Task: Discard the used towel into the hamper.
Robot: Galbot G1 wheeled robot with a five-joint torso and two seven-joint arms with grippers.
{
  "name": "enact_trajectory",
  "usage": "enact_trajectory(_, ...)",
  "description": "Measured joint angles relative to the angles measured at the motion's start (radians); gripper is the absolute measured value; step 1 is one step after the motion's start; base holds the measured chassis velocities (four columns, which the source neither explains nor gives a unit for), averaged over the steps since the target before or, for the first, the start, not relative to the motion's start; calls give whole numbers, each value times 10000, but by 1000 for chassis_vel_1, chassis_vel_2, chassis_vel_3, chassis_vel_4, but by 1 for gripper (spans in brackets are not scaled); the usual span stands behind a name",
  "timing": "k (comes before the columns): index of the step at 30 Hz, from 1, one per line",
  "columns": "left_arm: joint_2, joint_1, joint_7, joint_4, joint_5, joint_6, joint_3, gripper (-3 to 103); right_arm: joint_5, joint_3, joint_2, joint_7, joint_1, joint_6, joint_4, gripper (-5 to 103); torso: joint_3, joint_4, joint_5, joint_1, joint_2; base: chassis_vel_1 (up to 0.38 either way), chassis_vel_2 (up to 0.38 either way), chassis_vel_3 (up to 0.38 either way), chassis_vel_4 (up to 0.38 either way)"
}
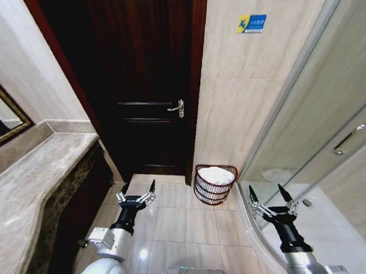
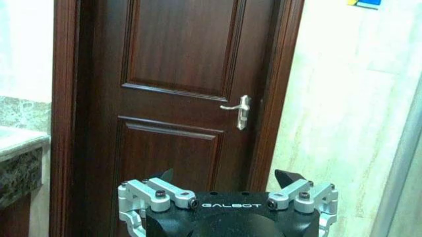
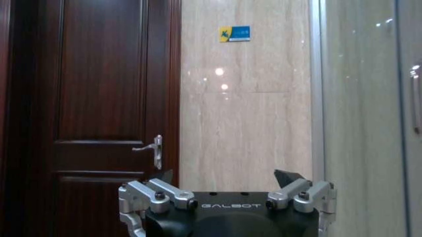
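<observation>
Bathroom tiles cover the floor, and a dark wooden door (image 1: pixel 148 84) stands shut at the far end. Both sets of jaws are spread wide and hold nothing at all. The left gripper (image 1: pixel 137 191) is held well above the floor tiles, beside the stone counter (image 1: pixel 34 178). The right gripper (image 1: pixel 270 197) hangs near the curved edge of the glass shower (image 1: pixel 303 121). Between them and farther off, the hamper (image 1: pixel 216 184) sits on the floor against the pale wall, right beside the door frame. Something white and soft fills its top, and it looks like a towel (image 1: pixel 217 174) lying inside already. So the job looks nearly done or done, I think. What could go wrong now? The right gripper is close to the shower glass, so a wide swing could bump it. The hamper is small and light looking, so a push from an arm or from the robot's base could tip it and spill the white cloth onto the tiles. The door handle (image 1: pixel 177 108) sticks out near the hamper too, and an arm reaching high could catch on it. If the towel sits heaped above the rim, it could slip off by itself, though I cannot tell how deep it lies.
</observation>
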Motion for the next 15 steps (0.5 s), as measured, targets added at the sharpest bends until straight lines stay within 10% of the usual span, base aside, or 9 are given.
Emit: enact_trajectory(15, -1, -1, 0, 0, 0, 0, 0, 100, 0, 0, 0, 0, 0, 0, 0, 100, 1, 0, 2, 2, -1, 151, -158, -152, 156)
